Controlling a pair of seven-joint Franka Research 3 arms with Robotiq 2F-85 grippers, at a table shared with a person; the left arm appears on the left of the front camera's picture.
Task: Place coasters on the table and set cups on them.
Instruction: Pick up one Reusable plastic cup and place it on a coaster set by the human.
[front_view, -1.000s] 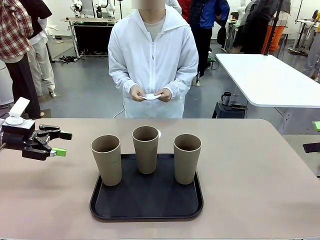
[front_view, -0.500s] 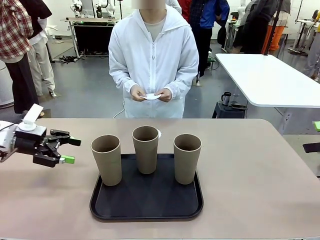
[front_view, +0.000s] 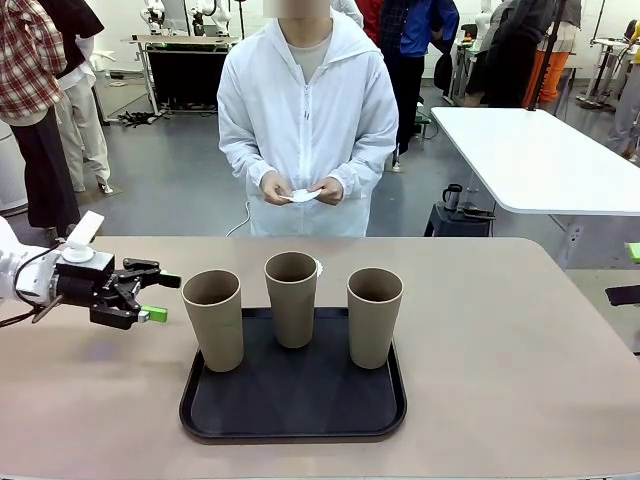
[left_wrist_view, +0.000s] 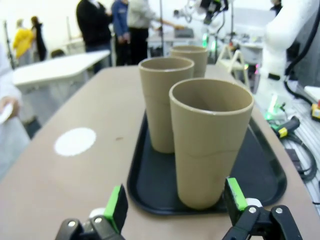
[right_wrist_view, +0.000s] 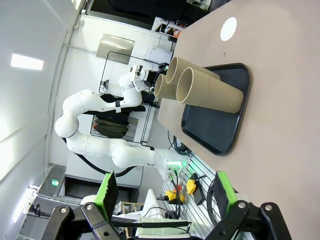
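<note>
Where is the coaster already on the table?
Front view: the coaster lies on the table just behind the middle cup, beyond the tray.

Matt tan cardboard-like cups (front_view: 291, 300), smooth black tray (front_view: 300, 398); matt beige table (front_view: 500, 350)

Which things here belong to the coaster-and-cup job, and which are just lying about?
Job: left cup, middle cup, right cup; laid coaster on the table; held coaster in the person's hands; open left gripper.
Lying about: black tray under the cups, dark mug, white table.
</note>
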